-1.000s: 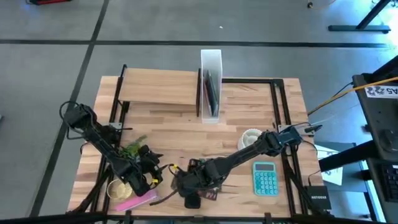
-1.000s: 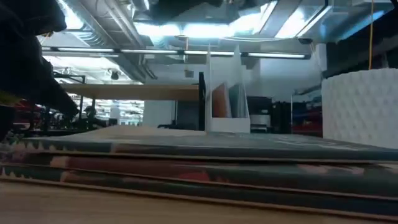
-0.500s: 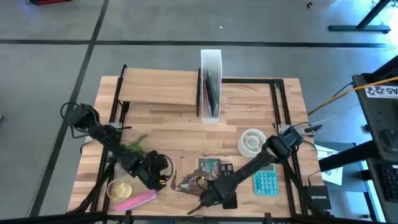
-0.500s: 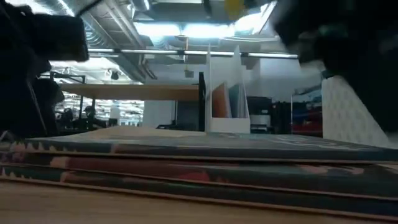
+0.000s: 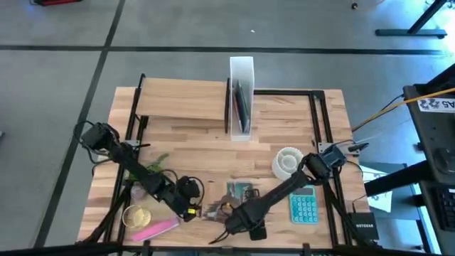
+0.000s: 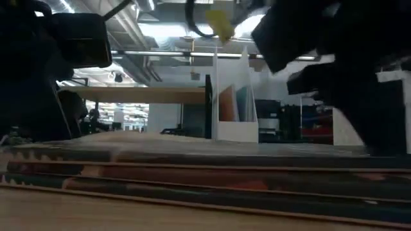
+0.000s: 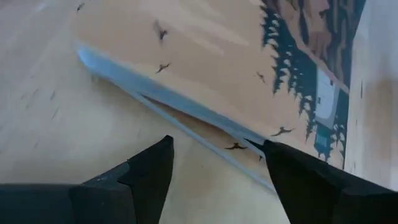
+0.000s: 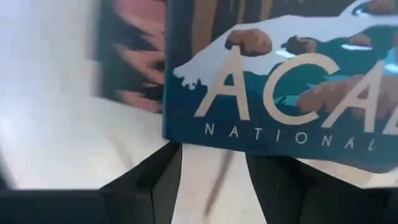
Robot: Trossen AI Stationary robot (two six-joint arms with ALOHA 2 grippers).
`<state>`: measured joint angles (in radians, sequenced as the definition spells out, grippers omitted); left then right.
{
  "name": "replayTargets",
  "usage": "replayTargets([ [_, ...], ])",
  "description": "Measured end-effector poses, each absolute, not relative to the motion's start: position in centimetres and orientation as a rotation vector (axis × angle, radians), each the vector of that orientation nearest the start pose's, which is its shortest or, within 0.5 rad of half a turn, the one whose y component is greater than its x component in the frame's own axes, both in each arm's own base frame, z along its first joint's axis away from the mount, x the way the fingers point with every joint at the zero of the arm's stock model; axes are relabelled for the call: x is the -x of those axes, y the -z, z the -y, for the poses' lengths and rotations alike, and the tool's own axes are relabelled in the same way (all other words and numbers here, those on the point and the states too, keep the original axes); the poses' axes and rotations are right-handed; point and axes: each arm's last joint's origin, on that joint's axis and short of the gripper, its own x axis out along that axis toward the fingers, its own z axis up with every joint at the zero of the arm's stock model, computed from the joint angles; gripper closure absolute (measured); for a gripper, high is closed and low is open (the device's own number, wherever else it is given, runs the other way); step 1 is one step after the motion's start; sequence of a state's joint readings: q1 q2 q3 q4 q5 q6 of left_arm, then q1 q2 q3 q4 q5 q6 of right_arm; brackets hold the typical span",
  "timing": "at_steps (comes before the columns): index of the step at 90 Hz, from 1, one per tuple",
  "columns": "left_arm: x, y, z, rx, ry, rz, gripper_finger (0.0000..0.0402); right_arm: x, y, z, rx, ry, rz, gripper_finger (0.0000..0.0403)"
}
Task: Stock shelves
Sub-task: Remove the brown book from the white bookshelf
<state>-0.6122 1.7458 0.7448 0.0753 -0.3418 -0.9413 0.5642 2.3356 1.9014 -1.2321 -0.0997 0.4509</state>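
Three illustrated booklets (image 5: 226, 199) lie flat and overlapping near the table's front edge; they fill the foreground as a booklet stack (image 6: 192, 168) in the low view. My left gripper (image 5: 193, 208) stands open at their left side, its fingers either side of the orange booklet's edge (image 7: 186, 106). My right gripper (image 5: 231, 219) is open over their near side, just short of the teal "NATIONAL" booklet (image 8: 280, 81). The plank shelf (image 5: 181, 99) and the white file box (image 5: 240, 96), with flat items inside, stand at the back. My left gripper's open fingers (image 7: 149, 177) straddle the orange booklet's edge (image 7: 205, 121), coming low from the table's left. Whether a fingertip touches it, I cannot tell. The booklet lies flat on the table.
A white roll (image 5: 287, 161) and a teal calculator (image 5: 303, 206) sit right of the booklets. A green sprig (image 5: 153, 168), a small round bowl (image 5: 135, 213) and a pink item (image 5: 154, 229) lie at front left. Black rails (image 5: 318, 114) frame the tabletop.
My right gripper has drawn back from over the booklets toward the table's right and near edge, uncovering them. My left gripper has moved toward the table's right, up to the booklets' left side.
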Motion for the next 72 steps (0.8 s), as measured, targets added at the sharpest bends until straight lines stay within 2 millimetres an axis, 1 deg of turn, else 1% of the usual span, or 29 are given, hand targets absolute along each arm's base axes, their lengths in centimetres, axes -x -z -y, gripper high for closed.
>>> replayTargets([
  [14,-25.6,-11.4,16.7,0.46,-0.166,-0.833,0.0163,-36.6,-15.8,-25.0,0.076,-0.131,-1.687,0.024],
  [31,-25.0,-12.5,16.1,0.463,-0.22,-0.854,0.0163,-35.7,-16.4,-26.7,0.109,-0.168,-1.651,0.024],
  [41,-24.4,-13.1,15.6,0.458,-0.265,-0.869,0.0163,-35.3,-15.3,-26.4,0.112,-0.124,-1.673,0.024],
  [49,-24.1,-13.1,15.7,0.461,-0.265,-0.893,0.0163,-35.2,-14.4,-26.3,0.087,-0.111,-1.674,0.024],
  [63,-24.0,-12.4,16.3,0.465,-0.247,-0.912,0.0163,-35.5,-14.2,-26.3,0.07,-0.122,-1.646,0.024],
  [72,-24.2,-12.0,16.6,0.468,-0.242,-0.901,0.0163,-35.8,-14.2,-26.3,0.093,-0.127,-1.611,0.024],
])
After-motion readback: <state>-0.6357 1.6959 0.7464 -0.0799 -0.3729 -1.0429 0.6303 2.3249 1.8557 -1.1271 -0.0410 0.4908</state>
